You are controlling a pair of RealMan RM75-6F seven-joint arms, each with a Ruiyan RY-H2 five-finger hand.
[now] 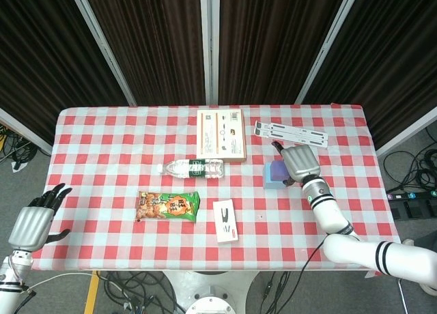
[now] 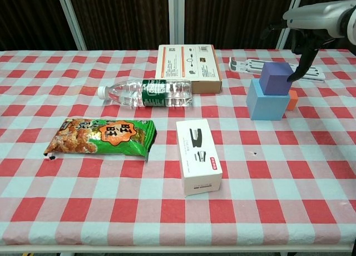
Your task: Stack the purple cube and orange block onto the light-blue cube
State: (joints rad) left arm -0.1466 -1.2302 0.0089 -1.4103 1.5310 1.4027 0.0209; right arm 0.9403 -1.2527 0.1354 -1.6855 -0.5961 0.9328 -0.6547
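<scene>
The purple cube (image 2: 276, 77) sits on top of the light-blue cube (image 2: 266, 104) at the table's right side. An orange block (image 2: 292, 101) lies on the cloth just behind and to the right of the light-blue cube. My right hand (image 2: 305, 38) hovers above and to the right of the purple cube, fingers apart and holding nothing; one fingertip hangs close to the cube's right edge. In the head view that right hand (image 1: 300, 164) covers part of the purple cube (image 1: 276, 170) and hides the orange block. My left hand (image 1: 31, 222) is open off the table's left edge.
A water bottle (image 2: 146, 93) lies on its side at mid-table, and a snack bag (image 2: 103, 138) is in front of it. A white stapler box (image 2: 199, 156) lies front of centre. An orange-edged flat box (image 2: 188, 60) and a white folding stand (image 2: 249, 64) lie at the back.
</scene>
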